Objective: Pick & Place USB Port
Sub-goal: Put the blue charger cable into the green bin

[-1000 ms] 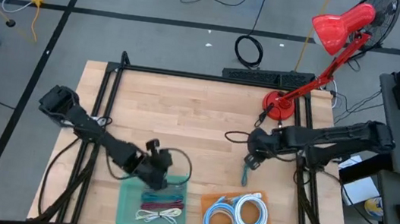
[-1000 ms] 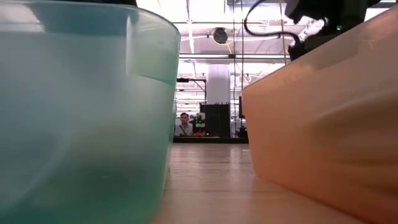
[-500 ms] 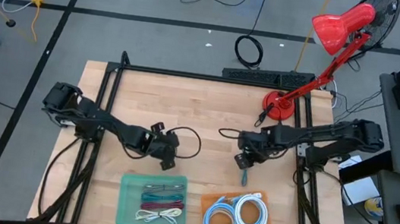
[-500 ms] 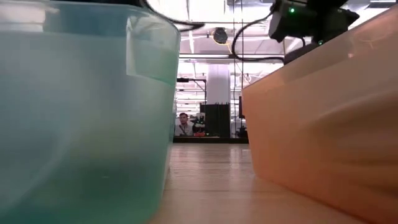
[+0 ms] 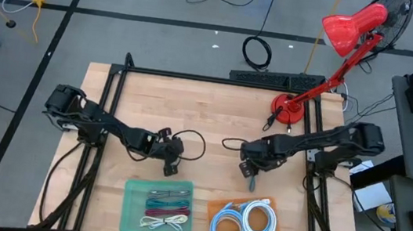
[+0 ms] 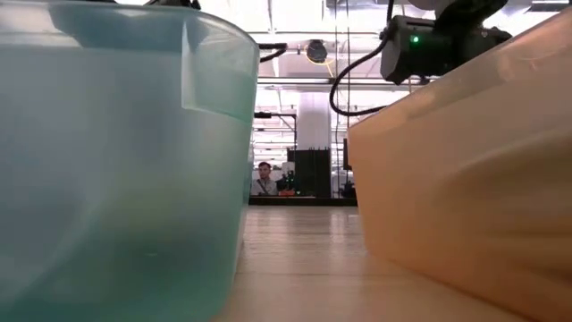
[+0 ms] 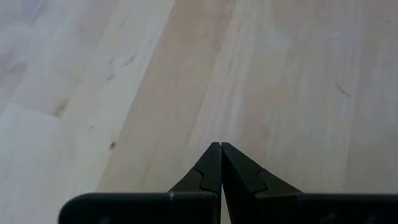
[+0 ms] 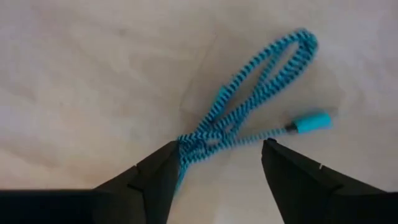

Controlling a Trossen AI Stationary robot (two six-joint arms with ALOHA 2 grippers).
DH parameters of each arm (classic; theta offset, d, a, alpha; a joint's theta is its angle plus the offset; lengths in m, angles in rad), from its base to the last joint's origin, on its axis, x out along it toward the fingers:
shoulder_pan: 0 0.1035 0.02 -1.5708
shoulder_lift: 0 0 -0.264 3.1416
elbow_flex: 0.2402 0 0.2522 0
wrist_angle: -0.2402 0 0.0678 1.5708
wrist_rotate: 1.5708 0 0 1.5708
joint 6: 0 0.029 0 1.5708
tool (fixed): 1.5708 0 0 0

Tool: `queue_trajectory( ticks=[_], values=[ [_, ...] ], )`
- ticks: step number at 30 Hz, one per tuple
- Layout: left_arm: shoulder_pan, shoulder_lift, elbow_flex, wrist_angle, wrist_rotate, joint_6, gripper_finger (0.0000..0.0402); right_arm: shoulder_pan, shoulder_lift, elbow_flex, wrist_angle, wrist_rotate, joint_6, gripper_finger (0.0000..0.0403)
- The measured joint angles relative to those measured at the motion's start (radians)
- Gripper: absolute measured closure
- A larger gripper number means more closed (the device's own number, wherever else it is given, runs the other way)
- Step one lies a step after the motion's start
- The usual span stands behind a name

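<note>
From my seat I see the right arm stretched low across the pale wooden desk (image 5: 191, 114), reaching in from the right edge toward the middle, its wrist bent down. The right claw (image 5: 248, 170) hangs over the bundled turquoise braided USB cable (image 8: 249, 106), fingers spread wide with the cable's folded strands lying between and ahead of them; in the right wrist view one finger (image 8: 155, 177) sits right at the pinched middle of the bundle, though I cannot tell if it touches. The cable lies flat on the desk, doubled into long loops with a black-and-turquoise woven pattern and a smooth turquoise plug (image 8: 310, 122) poking out to one side. From above, it shows as a short blue strand (image 5: 252, 183) just beyond the orange tray's far rim.

The left arm runs from the desk's left edge toward the centre, elbow low, and the left claw (image 5: 171, 166) is pointed down at bare wood with its two dark fingers pressed together, holding nothing.

The translucent teal rectangular plastic tray (image 5: 133, 201) holds red, green and white cable bundles. Beside it, the translucent orange plastic tray (image 5: 215, 210) carries coiled white and light-blue cables. In the low view both trays loom as glossy, frosted walls. A red desk lamp (image 5: 334, 36) stands on the far right corner.
</note>
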Motion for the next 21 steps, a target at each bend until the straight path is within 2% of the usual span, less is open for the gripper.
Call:
queue_trajectory(
  ticks=[5,8,12,16,21],
  values=[
    [0.0,0.0,0.0,0.014,0.022,0.014,0.0394,-0.021,0.006,0.0,0.021,0.134,-0.028,0.0216],
    [0.0,0.0,0.0,0.012,0.023,0.011,0.0394,-0.034,0.008,0.0,0.018,0.168,-0.045,0.0247],
    [0.0,0.0,0.0,0.018,0.024,0.003,0.0394,-0.042,0.007,-0.006,0.02,0.168,-0.08,0.0317],
    [-0.001,0.0,0.0,0.033,0.025,-0.005,0.0394,-0.047,0.007,-0.037,0.102,0.17,-0.12,0.0391],
    [-0.001,0.0,0.0,0.059,0.019,-0.006,0.0394,-0.048,0.007,-0.042,0.267,0.256,-0.219,0.0398]
  ],
)
